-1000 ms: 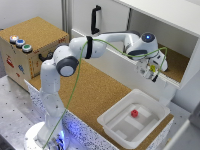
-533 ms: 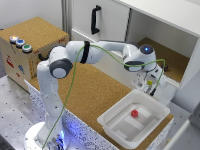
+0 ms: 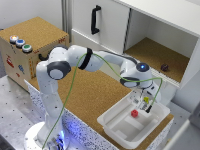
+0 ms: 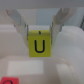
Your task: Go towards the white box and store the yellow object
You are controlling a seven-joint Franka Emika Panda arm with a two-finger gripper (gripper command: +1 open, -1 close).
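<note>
the gripper (image 4: 40, 31) clamps the yellow object (image 4: 39, 45) between its fingers, hanging over the white box (image 3: 112, 120) near its far rim; carrying looks done, storing remains; next, lower and release clear of the small red piece (image 3: 134, 113)

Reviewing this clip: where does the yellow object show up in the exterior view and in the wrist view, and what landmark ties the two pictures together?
Exterior view: the yellow object is a tiny speck between the gripper's fingers, above the white box, toward the exterior view's right.
Wrist view: the yellow object fills the middle as a cube marked "U", clamped between the fingers.
Shared landmark: the small red piece lying in the white box.
</note>
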